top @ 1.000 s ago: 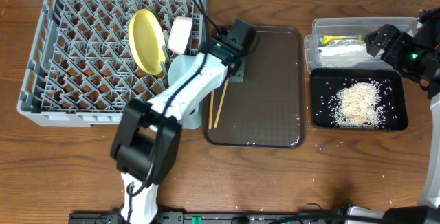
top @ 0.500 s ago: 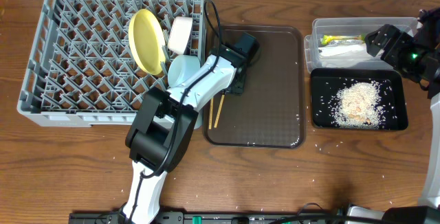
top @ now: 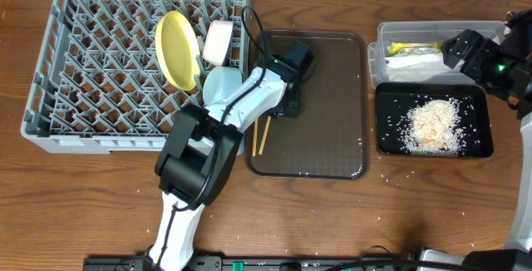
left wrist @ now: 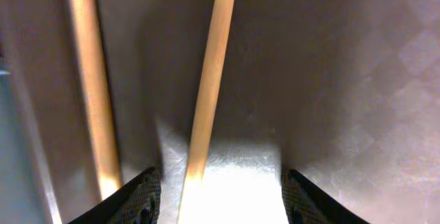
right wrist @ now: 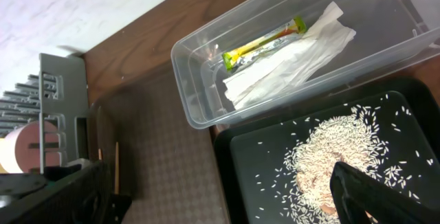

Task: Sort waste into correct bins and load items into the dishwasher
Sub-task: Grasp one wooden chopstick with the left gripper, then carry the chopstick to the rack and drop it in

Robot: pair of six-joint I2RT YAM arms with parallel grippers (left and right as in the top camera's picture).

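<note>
The left gripper (left wrist: pixel 220 191) hangs low over the dark brown rectangular serving tray (top: pixel 326 113), its jaws part-way apart and gripping nothing. They straddle one of the two wooden chopsticks (left wrist: pixel 210 73), while the other (left wrist: pixel 88 80) lies just outside the finger at 9 o'clock. Both sticks lie along the tray's edge at about 8 o'clock, beside the large grey pegged dish rack (top: pixel 50 125). To my eye, nudging toward 9 o'clock would bracket both. Then settle to the tray and close gently so neither rolls. The right gripper (top: pixel 455 51) idles wide open and empty.
</note>
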